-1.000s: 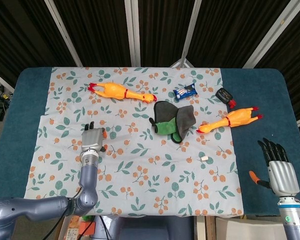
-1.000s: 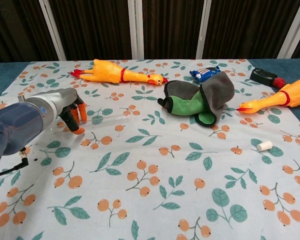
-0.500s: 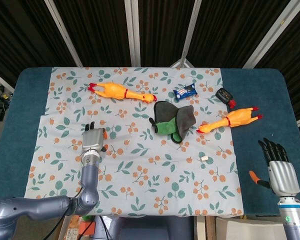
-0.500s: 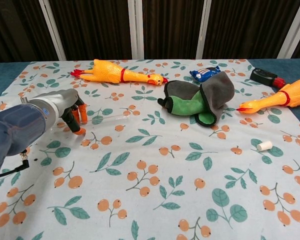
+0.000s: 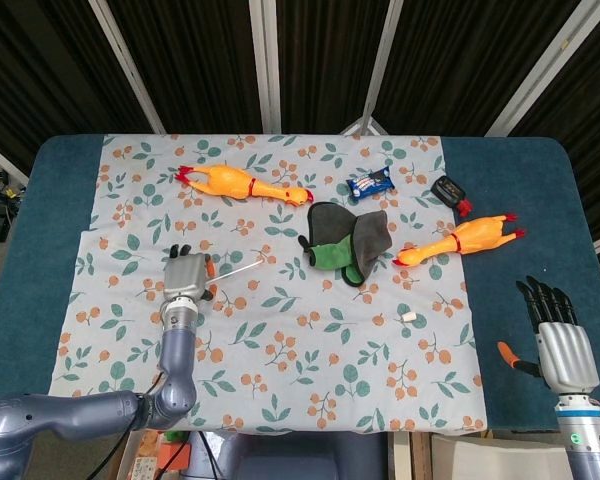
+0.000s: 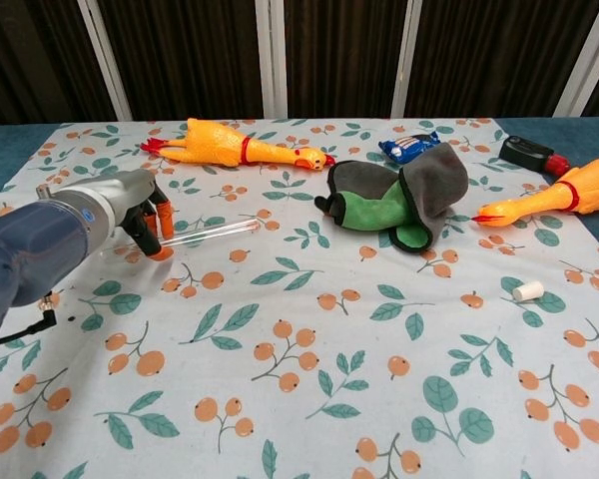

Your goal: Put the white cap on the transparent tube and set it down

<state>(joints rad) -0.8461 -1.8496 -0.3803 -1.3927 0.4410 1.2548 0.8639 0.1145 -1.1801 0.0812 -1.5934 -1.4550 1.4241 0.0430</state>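
My left hand (image 5: 185, 276) has its fingers (image 6: 160, 225) clamped on one end of the tube (image 6: 215, 233), which sticks out to its right. The cap (image 5: 408, 317) lies well off to the right. My right hand (image 5: 558, 335) hangs apart-fingered, holding nothing.

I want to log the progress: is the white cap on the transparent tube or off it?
Off. The small white cap lies alone on the cloth, far from the transparent tube at the left hand.
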